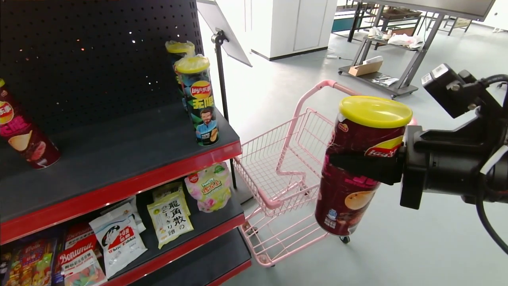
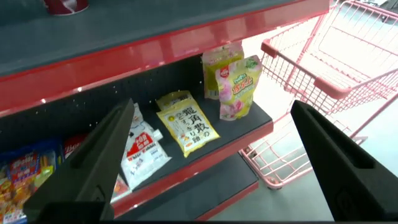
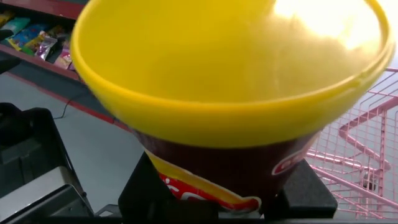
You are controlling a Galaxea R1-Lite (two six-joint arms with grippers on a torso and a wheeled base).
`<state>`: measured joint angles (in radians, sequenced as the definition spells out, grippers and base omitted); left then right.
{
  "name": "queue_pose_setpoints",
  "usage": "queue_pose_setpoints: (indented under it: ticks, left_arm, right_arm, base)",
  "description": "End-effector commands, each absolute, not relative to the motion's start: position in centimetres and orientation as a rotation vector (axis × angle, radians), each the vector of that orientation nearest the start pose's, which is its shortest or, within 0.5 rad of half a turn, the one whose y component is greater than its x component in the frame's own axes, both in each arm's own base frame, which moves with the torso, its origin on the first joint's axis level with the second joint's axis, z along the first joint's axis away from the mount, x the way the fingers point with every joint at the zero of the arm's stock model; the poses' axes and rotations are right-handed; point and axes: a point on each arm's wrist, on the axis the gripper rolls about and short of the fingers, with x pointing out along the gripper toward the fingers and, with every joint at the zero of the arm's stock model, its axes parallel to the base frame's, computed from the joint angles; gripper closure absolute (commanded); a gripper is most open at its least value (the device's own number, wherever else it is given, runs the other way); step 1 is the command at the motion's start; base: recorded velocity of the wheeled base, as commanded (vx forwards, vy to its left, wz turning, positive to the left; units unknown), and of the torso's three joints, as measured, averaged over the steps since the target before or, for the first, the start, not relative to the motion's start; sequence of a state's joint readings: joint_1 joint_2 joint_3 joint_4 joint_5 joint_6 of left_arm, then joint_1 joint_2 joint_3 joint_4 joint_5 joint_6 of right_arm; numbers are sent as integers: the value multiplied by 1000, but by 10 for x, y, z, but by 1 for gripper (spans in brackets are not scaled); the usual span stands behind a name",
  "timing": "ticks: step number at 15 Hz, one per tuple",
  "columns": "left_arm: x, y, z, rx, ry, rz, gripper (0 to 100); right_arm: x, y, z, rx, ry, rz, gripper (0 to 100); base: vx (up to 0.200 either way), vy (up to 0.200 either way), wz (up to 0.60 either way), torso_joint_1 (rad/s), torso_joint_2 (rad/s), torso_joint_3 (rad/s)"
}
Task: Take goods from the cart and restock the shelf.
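Note:
A maroon chip can (image 1: 347, 198) with a yellow lid hangs upright in the air over the near side of the pink cart (image 1: 283, 159), to the right of the shelf. My right gripper (image 1: 359, 167) is shut on its upper body. In the right wrist view the yellow lid (image 3: 230, 68) looms large, with the right gripper (image 3: 233, 196) clamped on the can just below it. My left gripper (image 2: 211, 168) stands open and holds nothing, facing the lower shelf of snack bags (image 2: 186, 127). The top shelf board (image 1: 119, 159) has a red front edge.
Two dark cans with yellow lids (image 1: 201, 103) stand at the top shelf's right end, and a maroon can (image 1: 24, 135) leans at its far left. Snack bags (image 1: 168, 216) fill the shelf below. A stand with a tilted panel (image 1: 222, 59) rises behind the shelf corner. Bare floor lies right of the cart.

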<state>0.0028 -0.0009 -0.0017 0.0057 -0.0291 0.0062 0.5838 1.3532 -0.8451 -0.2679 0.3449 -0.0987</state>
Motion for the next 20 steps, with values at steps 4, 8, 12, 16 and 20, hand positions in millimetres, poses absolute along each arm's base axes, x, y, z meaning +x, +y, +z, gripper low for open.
queue_pose_setpoints:
  ticks: [4,8,12,16,20]
  left_arm:
    - [-23,-1,75,6,5,-26,0]
    - [-23,-1,75,6,5,-26,0]
    - [-23,-1,75,6,5,-26,0]
    - [-23,-1,75,6,5,-26,0]
    - [-23,-1,75,8,5,-26,0]
  right_arm:
    - [183,130,248,-126,207,911,100]
    - [183,130,248,-126,209,908,100]
    - [182,129,243,-128,226,909,100]
    - [181,128,241,-133,231,902,100]
    - [185,129,241,-136,182,867,100]
  base:
    - [0,0,450,-2,1,3]
    - [0,0,600,6,4,2]
    - [0,0,600,2,5,1]
    - [0,0,150,-1,-1,1]
    - [0,0,0,0,0,0]
